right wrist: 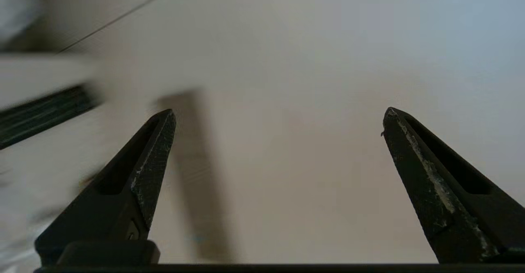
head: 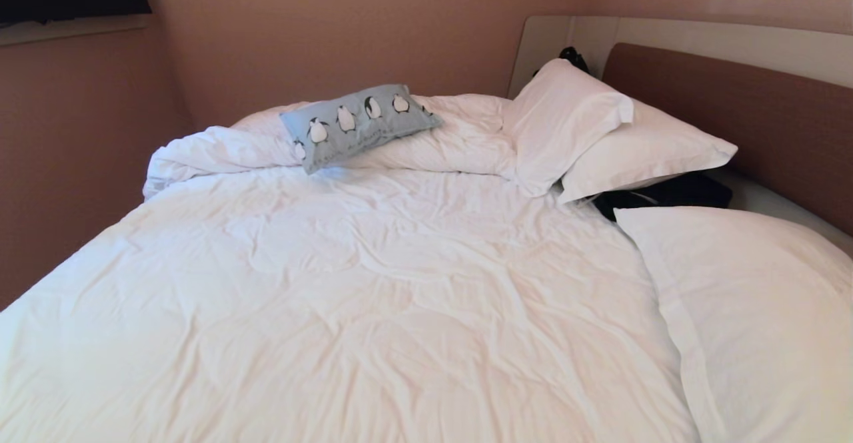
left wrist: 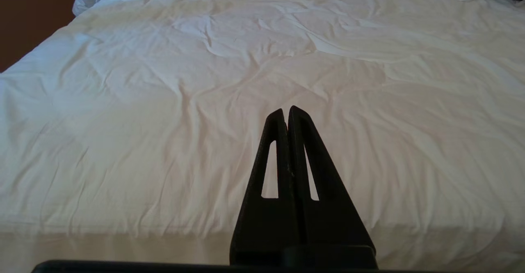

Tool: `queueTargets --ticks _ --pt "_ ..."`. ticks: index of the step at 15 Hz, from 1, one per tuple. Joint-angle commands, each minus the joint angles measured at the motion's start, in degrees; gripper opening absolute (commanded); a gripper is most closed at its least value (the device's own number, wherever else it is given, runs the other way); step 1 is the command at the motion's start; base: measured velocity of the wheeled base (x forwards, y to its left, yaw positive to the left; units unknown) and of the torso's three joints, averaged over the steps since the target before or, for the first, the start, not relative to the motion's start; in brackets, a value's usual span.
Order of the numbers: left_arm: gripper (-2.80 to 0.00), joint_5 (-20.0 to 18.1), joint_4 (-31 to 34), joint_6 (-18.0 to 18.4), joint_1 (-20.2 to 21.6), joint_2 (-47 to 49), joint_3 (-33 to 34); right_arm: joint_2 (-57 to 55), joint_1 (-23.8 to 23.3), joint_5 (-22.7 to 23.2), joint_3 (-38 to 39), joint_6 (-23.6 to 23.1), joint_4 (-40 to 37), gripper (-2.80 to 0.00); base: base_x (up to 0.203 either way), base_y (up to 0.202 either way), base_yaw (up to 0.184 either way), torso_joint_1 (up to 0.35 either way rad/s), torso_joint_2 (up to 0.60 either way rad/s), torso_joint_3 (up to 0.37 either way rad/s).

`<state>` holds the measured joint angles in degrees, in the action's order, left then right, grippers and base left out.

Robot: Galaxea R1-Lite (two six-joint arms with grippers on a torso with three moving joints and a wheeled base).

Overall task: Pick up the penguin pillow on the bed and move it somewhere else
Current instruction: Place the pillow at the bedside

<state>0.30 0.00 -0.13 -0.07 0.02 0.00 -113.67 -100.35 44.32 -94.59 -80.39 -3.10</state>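
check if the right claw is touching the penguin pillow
Apart. The right wrist view shows the right claw open with only a blank pale surface between its fingers, while the head view shows the penguin pillow alone on the bed.

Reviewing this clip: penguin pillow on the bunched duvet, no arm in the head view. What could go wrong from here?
1. The penguin pillow lies on a rumpled duvet fold at the far side of the bed; a grab may catch duvet too.
2. The right gripper is open but faces a blank surface, so its approach looks long.
3. A dark item lies beside the white pillows; placing there may snag it.
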Motion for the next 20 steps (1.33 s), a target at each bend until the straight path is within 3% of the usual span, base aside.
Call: queueTargets --ticks 1,3,5,8,12,18,20 --pt "-2.8 0.05 0.0 0.05 -0.01 -0.02 0.07 -5.44 0.25 -10.13 -1.88 -17.18 -80.16 0.0 0.0 0.0 0.0 0.0 0.0 0.0" --pt "-2.8 0.05 0.0 -0.04 -0.01 -0.02 0.09 -4.97 0.25 -11.34 -2.21 -24.42 -84.1 0.0 0.0 0.0 0.0 0.0 0.0 0.0" --pt "-2.8 0.05 0.0 0.05 -0.01 -0.02 0.05 -3.19 0.25 -11.88 -2.23 -27.0 -84.55 0.0 0.0 0.0 0.0 0.0 0.0 0.0" --pt "-2.8 0.05 0.0 0.04 -0.01 -0.02 0.09 -0.27 0.27 -11.87 -1.86 -25.29 -84.57 0.0 0.0 0.0 0.0 0.0 0.0 0.0" --pt "-2.8 0.05 0.0 0.05 -0.01 -0.02 0.08 0.37 0.9 -12.14 -2.95 -14.41 -84.57 0.0 0.0 0.0 0.0 0.0 0.0 0.0" --pt "-2.8 0.05 0.0 -0.02 -0.01 -0.02 0.08 -5.03 0.46 -19.14 -5.85 -14.23 -84.57 0.0 0.0 0.0 0.0 0.0 0.0 0.0" --pt "-2.8 0.05 0.0 -0.02 -0.01 -0.02 0.0 -8.65 0.12 -23.7 -5.7 -14.99 -84.57 0.0 0.0 0.0 0.0 0.0 0.0 0.0"
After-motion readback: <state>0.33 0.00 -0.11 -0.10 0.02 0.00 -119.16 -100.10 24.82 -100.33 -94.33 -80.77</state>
